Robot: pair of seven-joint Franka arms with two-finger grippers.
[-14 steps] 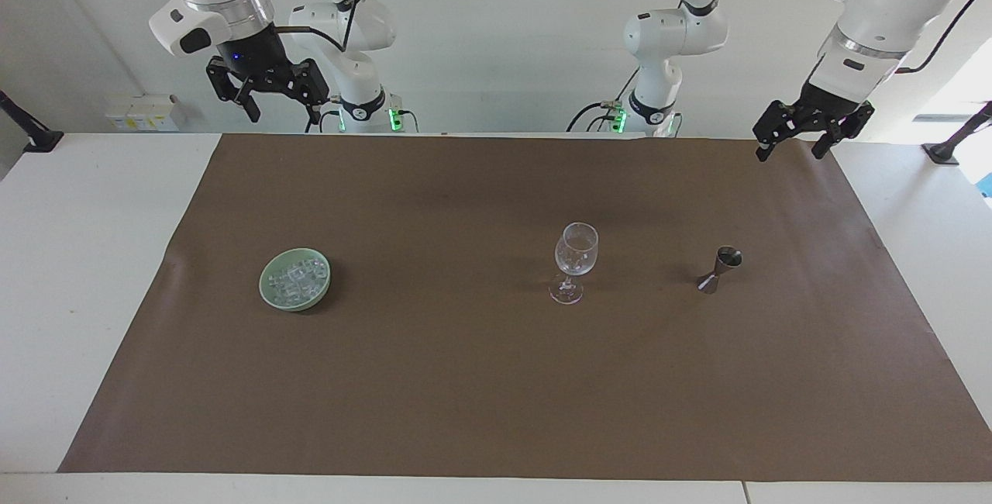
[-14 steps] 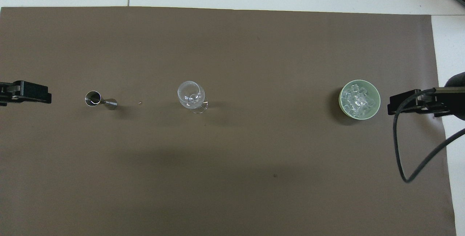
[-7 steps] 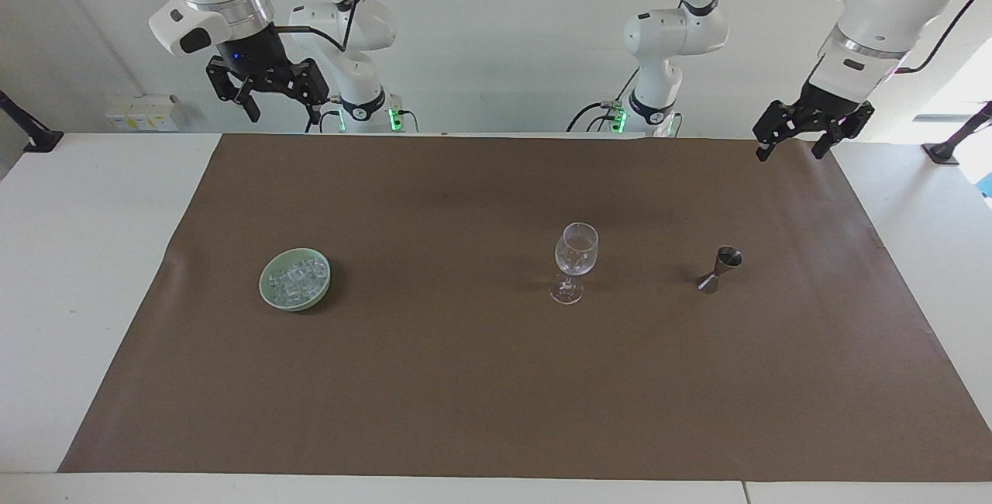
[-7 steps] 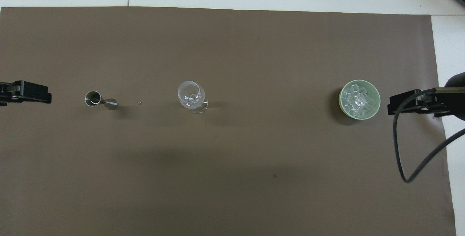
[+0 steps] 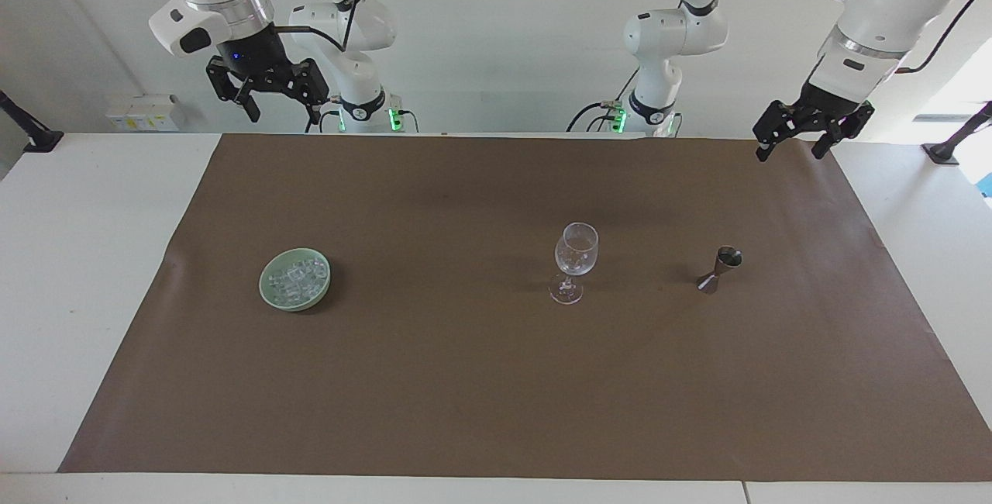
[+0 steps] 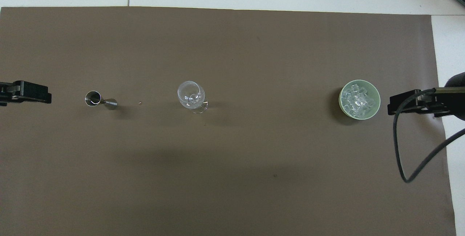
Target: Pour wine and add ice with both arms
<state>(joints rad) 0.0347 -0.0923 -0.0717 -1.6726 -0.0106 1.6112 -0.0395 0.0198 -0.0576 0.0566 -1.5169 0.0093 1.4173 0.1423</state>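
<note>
While raised, both arms point(image 5: 891, 15) mat-edge.

There are no words, numbers, labels or signs that can be read anywhere in these pictures.
</note>
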